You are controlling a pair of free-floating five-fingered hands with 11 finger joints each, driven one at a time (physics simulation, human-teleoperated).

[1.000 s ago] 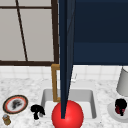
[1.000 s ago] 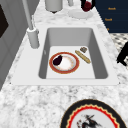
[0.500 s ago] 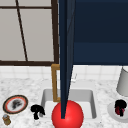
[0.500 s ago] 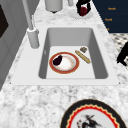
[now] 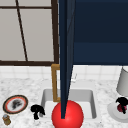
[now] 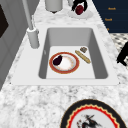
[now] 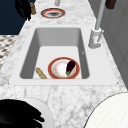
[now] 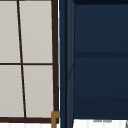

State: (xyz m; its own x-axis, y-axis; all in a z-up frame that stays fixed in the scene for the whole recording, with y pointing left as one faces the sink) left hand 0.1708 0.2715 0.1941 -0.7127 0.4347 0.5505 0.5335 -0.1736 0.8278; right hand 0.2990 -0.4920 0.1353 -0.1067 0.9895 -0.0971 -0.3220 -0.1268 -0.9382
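Right robot hand has moved a little — still curled round a half-hidden dark-red thing (image 5: 121,108), left robot hand (image 5: 37,110) empty, fingers drooping.

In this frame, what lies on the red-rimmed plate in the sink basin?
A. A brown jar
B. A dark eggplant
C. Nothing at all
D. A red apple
B. Both side views show a dark eggplant lying on the red-rimmed plate on the floor of the sink, with a tan stick-like thing beside the plate.
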